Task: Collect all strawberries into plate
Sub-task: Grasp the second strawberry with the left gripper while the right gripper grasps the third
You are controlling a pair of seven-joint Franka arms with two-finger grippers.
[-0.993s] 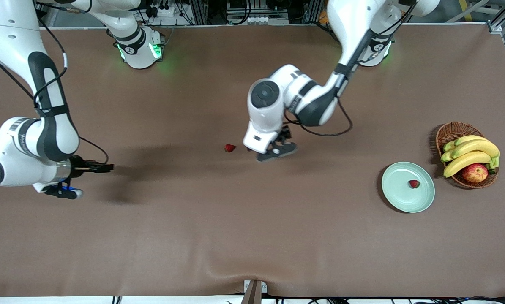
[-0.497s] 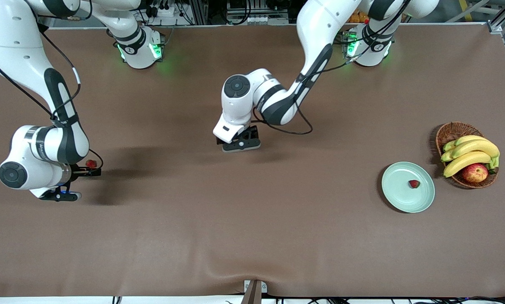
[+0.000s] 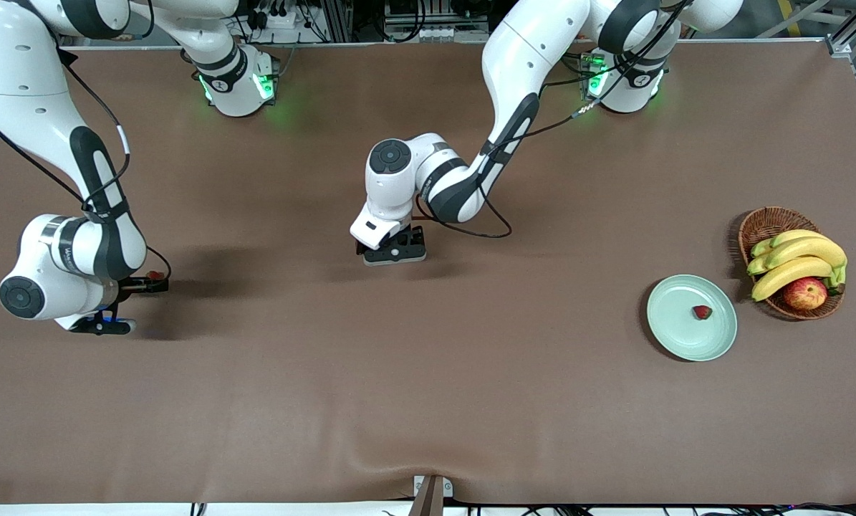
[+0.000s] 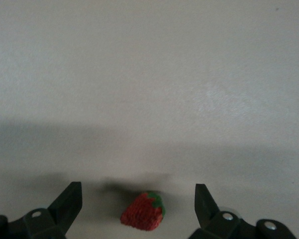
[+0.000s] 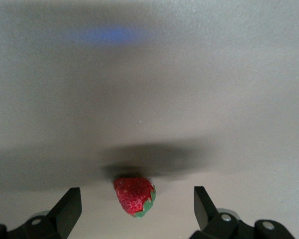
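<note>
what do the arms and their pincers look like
Both arms are glossy white with rounded shells, dark grey-black bands at the joints and thin black cables looping along the links. Their bases glow green. The left pincer and the right pincer each have two flat, matte black fingers with angled tips. A blue light shows near the right arm's wrist.

Brown table cover [image 3: 428,373] — metal frame and cables along its robot-base edge
</note>
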